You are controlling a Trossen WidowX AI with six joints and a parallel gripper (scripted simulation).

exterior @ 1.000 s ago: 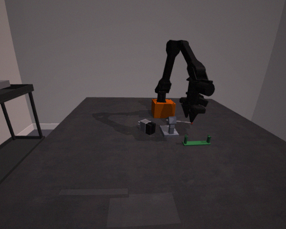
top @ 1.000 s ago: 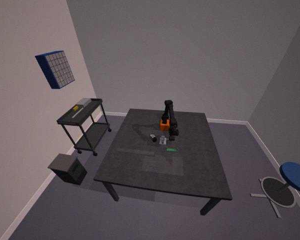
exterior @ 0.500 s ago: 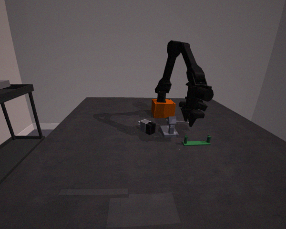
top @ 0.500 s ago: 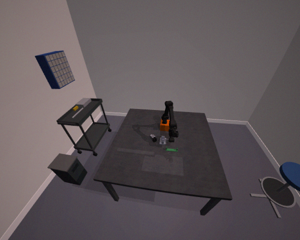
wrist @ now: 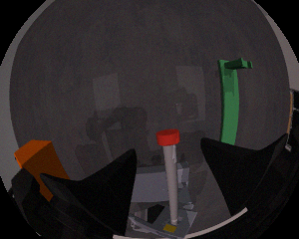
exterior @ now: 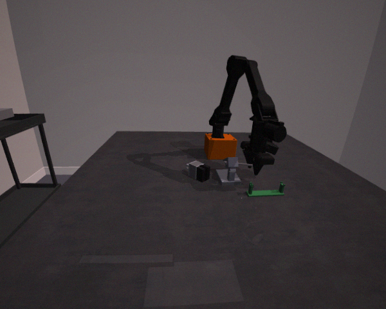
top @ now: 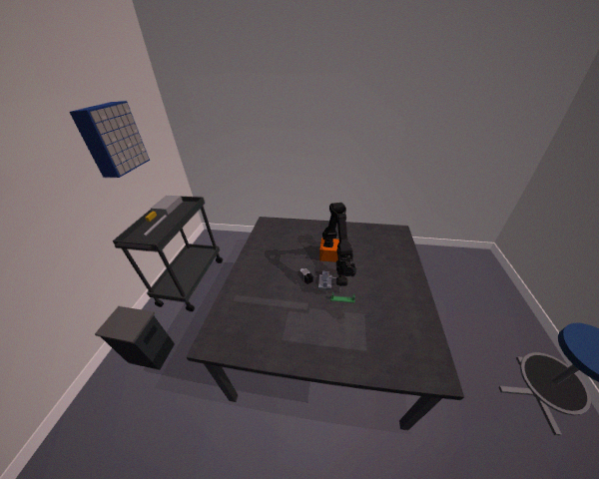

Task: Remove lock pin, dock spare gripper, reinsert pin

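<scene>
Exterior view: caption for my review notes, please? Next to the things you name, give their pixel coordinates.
Open pincer (exterior: 258, 167) (wrist: 168, 149) poised around the lock pin (exterior: 244, 163) (wrist: 170, 179), still through its mount (exterior: 232, 162).

I can't read any words, numbers or signs here.

The black claw (exterior: 258, 163) hangs open beside the grey mount (exterior: 232, 169), behind a green rack (exterior: 266, 193).
</scene>
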